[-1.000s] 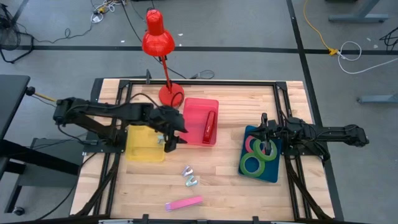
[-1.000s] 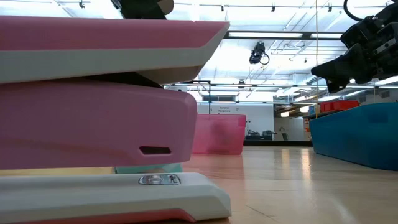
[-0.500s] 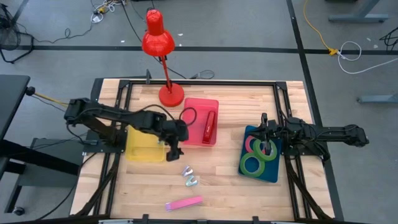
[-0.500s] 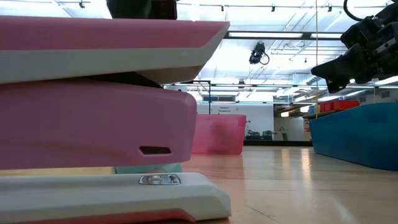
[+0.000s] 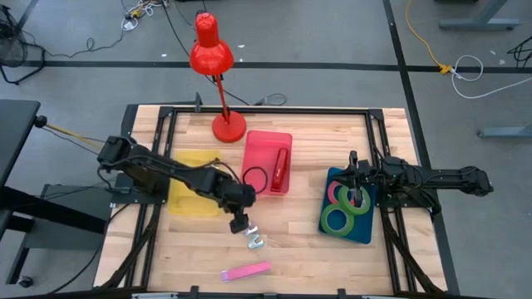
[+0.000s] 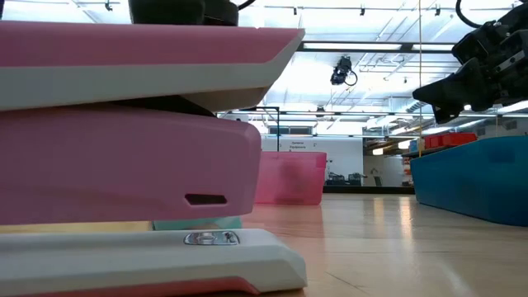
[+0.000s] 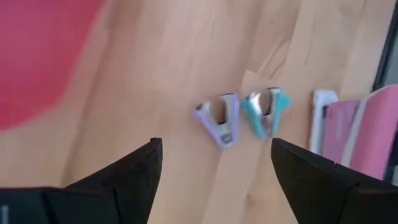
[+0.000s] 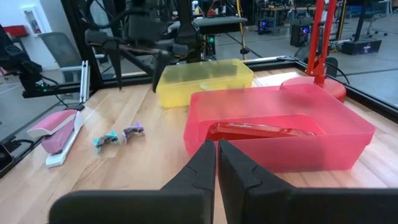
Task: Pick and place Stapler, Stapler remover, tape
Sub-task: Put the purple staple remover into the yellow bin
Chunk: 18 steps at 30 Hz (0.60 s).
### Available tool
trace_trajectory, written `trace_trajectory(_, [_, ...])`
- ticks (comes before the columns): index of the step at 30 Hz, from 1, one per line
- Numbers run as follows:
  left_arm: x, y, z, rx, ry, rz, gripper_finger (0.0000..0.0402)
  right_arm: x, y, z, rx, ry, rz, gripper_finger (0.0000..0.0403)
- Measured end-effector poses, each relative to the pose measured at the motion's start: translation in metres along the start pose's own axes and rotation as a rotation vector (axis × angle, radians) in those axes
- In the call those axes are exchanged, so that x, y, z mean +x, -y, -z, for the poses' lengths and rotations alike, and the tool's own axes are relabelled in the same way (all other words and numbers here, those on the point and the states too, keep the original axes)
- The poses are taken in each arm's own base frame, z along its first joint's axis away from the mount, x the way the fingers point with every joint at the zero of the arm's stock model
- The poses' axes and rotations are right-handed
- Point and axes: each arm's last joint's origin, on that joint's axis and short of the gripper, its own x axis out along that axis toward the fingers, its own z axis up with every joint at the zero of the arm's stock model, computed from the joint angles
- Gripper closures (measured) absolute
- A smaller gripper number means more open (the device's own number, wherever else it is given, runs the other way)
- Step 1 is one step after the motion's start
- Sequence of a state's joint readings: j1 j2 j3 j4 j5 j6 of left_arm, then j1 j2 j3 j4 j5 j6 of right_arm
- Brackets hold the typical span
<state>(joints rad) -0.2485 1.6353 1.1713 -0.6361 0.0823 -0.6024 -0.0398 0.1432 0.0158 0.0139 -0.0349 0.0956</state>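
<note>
Two staple removers lie on the wooden table, one purple [image 7: 221,121] and one teal [image 7: 267,112]; they show in the high view as a pair [image 5: 254,239]. My left gripper [image 7: 214,168] hangs open just above them, pointing steeply down, and shows over the purple one in the high view [image 5: 241,223]. A pink stapler [image 5: 246,271] lies near the front edge. A red stapler [image 5: 280,169] lies in the red bin [image 5: 259,149]. Three tape rolls, two green [image 5: 337,220] and one pinkish-red [image 5: 343,194], lie in the blue bin [image 5: 362,232]. My right gripper [image 8: 216,167] waits shut above that bin's far edge.
A yellow bin [image 5: 193,193] stands left of the red bin. A red desk lamp [image 5: 213,51] has its base [image 5: 229,126] at the table's far edge. A black frame runs around the table [image 5: 291,110]. Bare wood lies between the removers and the blue bin.
My left gripper has gone from between the yellow and red bins toward the table's near edge and down, rolling as it went. It now hangs over the staple removers. Nothing on the table has moved.
</note>
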Motion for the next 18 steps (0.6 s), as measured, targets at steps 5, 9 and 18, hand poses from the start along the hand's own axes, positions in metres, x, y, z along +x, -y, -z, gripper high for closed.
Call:
trace_trajectory(5, [0.014, 0.008, 0.006, -0.096, -0.018, -0.022, 0.0101, 0.0, 0.0, 0.0, 0.0, 0.0, 0.0, 0.0382])
trace_trajectory(9, [0.025, 0.01, 0.007, -0.187, 0.006, -0.066, 0.0101, 0.0, 0.0, 0.0, 0.0, 0.0, 0.0, 0.0382])
trace_trajectory(18, [0.045, 0.006, 0.007, -0.266, 0.023, -0.143, 0.0101, 0.0, 0.0, 0.0, 0.0, -0.001, 0.0, 0.0382])
